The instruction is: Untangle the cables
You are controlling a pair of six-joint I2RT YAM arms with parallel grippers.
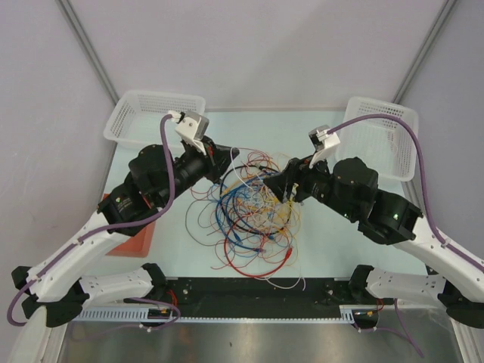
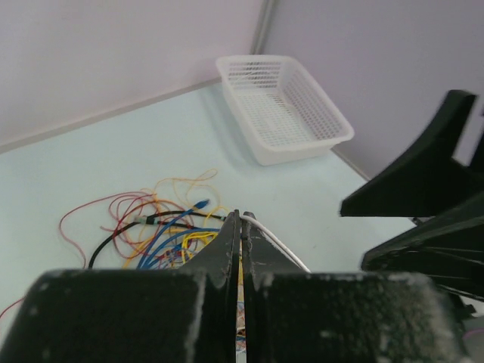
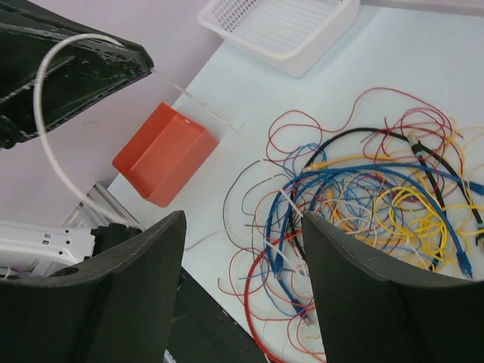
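L gripper (image 2: 240,223) closed, prob pinching white wire (image 2: 277,243); R gripper (image 3: 242,221) jaws apart, high over cables (image 3: 378,198)

Bright, even light; blurred foregrounds

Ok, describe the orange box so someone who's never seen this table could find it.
On the pale table, cables lie tangled in the middle. Left of them, partly under the left arm, sits the orange box. Unlike the white mesh baskets at the far corners, it is solid-walled.
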